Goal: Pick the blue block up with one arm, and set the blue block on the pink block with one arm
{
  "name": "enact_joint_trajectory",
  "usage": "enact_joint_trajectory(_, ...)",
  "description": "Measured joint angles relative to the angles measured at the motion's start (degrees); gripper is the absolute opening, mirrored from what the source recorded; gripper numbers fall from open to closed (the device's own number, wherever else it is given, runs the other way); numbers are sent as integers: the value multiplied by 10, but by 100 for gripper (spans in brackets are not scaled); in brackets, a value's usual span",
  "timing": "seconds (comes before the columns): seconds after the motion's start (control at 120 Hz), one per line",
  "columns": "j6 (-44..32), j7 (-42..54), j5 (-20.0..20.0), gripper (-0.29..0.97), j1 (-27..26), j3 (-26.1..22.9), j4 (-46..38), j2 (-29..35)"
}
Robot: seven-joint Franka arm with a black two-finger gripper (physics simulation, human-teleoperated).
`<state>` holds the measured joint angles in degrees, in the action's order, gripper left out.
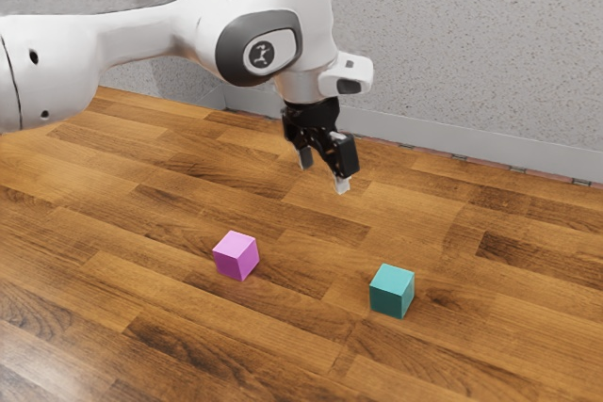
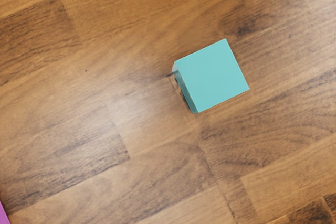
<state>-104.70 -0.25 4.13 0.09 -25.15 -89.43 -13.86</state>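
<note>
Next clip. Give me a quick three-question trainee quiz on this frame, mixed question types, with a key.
1. True or false: the blue block sits on top of the pink block.
2. Pick one. The gripper is: A) shut on the blue block; B) open and holding nothing, up above the wooden table; C) resting on the pink block.
3. Short answer: in the exterior view, which block lies further to the right?

Key
1. False: the two blocks stand apart on the table.
2. B
3. The blue block.
</note>
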Motion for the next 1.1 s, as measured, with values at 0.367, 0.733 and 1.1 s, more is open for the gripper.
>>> enact_joint_trajectory(0.367,-119,-16,0,68,-6,-19,-7,-94)
enact_joint_trajectory(0.733,-169,-54,19,68,-15,-20,-42,-122)
enact_joint_trajectory(1.1,-220,-91,17,68,-29,-20,-79,-132)
